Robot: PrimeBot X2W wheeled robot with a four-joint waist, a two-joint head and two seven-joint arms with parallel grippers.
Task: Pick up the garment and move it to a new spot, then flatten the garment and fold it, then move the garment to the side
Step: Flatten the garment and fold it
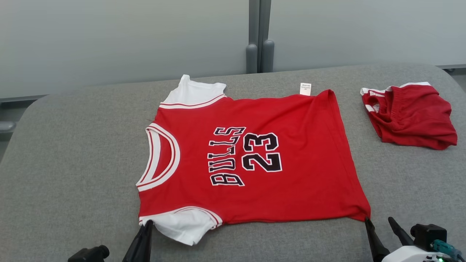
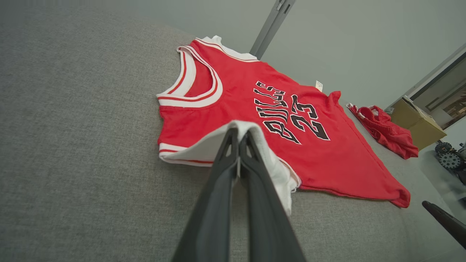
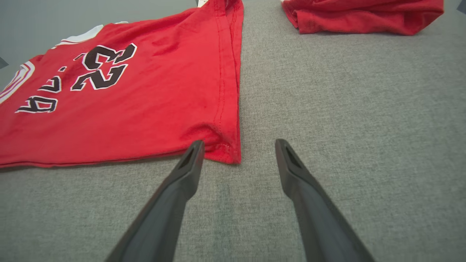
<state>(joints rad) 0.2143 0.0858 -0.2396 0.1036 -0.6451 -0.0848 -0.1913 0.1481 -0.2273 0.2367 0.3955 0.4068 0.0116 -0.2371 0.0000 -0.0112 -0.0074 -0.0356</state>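
Two wrist views clarify: left gripper (image 2: pixel 238 133) clamps the jersey's (image 2: pixel 236 91) sleeve (image 2: pixel 207 147), right gripper (image 3: pixel 238 143) gapes beside its hem (image 3: pixel 233 91).

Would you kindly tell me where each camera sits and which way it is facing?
Head view: on the head, looking forward and down at the jersey on the grey table; left hand lower left, right hand lower right.
Left wrist view: on the left wrist, looking along the left hand's shut fingers, which pinch the white sleeve.
Right wrist view: on the right wrist, looking along the right hand's open fingers at the jersey's hem corner.
Shared: all three show the jersey and the second red garment.
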